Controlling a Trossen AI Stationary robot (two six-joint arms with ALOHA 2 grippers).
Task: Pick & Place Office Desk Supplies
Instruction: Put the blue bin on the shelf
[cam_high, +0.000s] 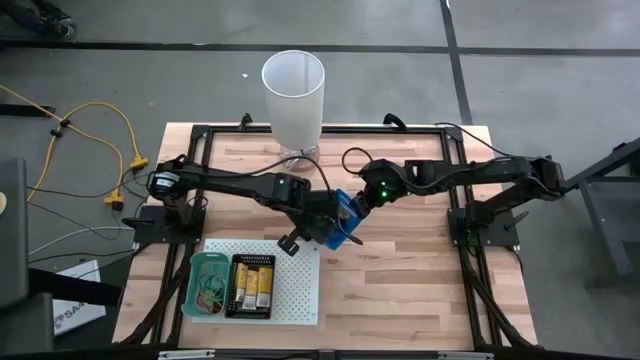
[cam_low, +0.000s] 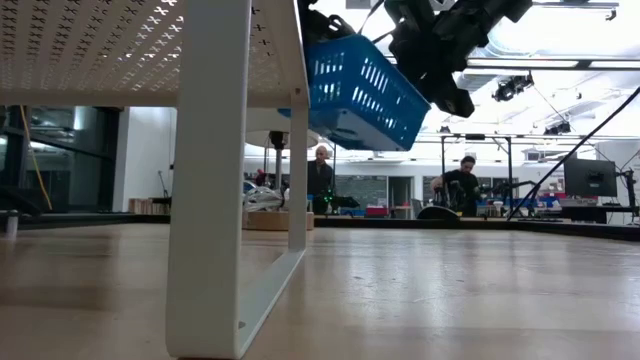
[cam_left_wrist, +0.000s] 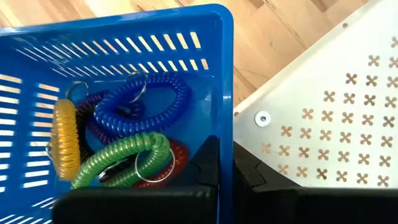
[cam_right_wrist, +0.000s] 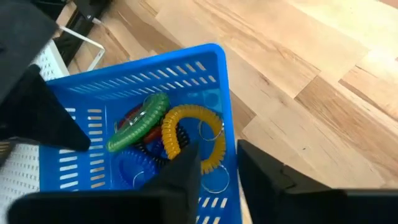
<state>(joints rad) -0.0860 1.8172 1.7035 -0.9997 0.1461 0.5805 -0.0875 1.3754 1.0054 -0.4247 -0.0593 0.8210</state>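
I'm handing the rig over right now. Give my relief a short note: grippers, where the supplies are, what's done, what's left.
Left gripper: shut on the blue basket wall, holding it above the table.
Right gripper: jaws straddle the opposite wall, grip unclear.
In the basket: coiled loops, yellow, blue, green, red, purple.
On the white perforated board: green tray and black tray, already filled.
Left: set the basket down.

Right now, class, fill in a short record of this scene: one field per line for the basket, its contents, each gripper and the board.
basket: blue basket held off the table, tilted
contents: coil loops in blue, green, yellow, red, purple
left gripper: shut on the basket wall
right gripper: straddles the opposite wall, grip unclear
board: white perforated board carrying a teal tray and black tray
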